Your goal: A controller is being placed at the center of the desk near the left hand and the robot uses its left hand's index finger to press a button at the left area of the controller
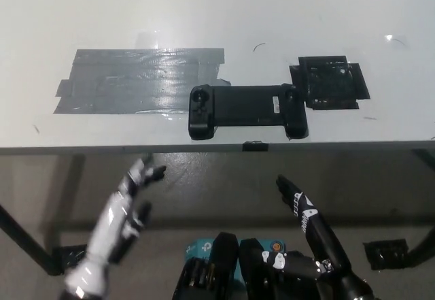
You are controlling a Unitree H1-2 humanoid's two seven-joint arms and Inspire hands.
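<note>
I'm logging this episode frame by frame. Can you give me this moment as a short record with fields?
controller: black, lying flat at the near edge of the white desk
left robot hand: white, below the desk edge, not touching the controller, fingers apart
right robot hand: black, resting low, clear of the desk
tape: grey patch left of the controller, black patch at its right
button press: not yet begun

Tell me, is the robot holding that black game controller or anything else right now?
Nothing is held. The controller lies alone on the desk. The left hand and right hand hang below the desk edge, fingers apart.
</note>
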